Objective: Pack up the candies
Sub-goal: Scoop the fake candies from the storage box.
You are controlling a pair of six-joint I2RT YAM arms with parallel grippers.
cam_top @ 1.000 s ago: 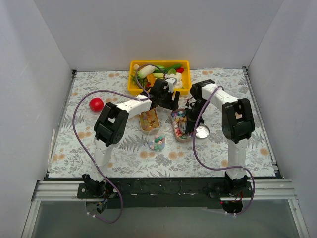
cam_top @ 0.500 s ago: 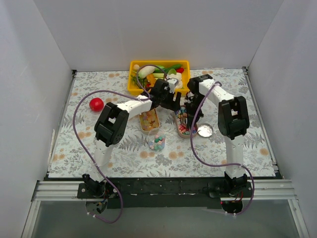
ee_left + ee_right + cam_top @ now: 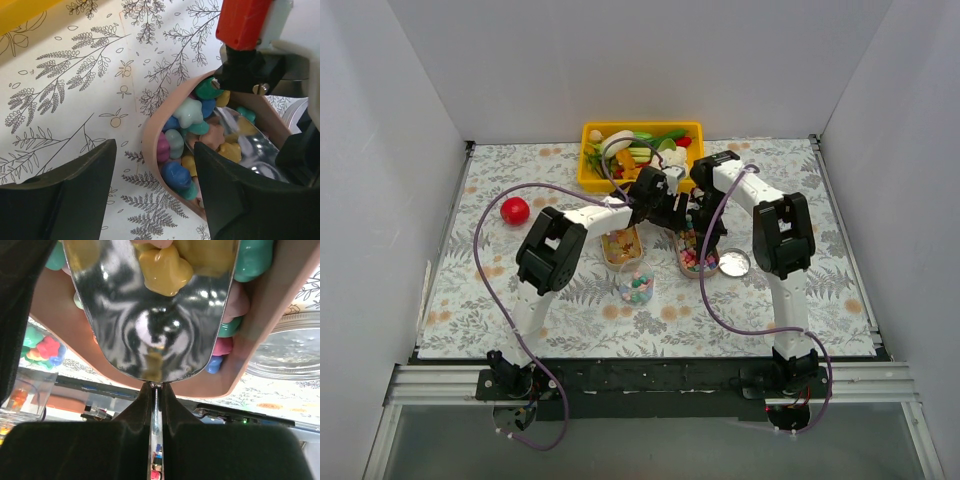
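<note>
Steel scoop (image 3: 150,325) is held in my right gripper (image 3: 152,402), fingers pinched tight on its thin handle w/ no gap showing. Scoop bowl lies down inside the tan oval dish (image 3: 150,135), dug into the pastel candies (image 3: 186,112). One yellow piece sits in the bowl, and more green, pink and blue ones are packed round its sides, just ahead of my right fingertips.

My left gripper (image 3: 154,172) stands fairly wide and holds nothing. The dish's near end wall and a few candies fall btwn its two fingers (image 3: 65,200). I can't tell whether either pad touches the dish. The candies lie just beyond my left fingertips, and the scoop is among them on the far side.

From the top view both arms meet mid-table, over the floral cloth (image 3: 500,280). A second oval dish (image 3: 620,245) w/ orange-tan candies lies just left of the pastel one. A clear cup (image 3: 637,285) sits near both dishes on the base side, partly filled w/ pastel pieces. A round metal lid (image 3: 733,263) lies just right of the pastel dish. At the back there's a yellow bin (image 3: 588,178) of toy veg, and a red ball (image 3: 515,210) sits well apart to the left.
</note>
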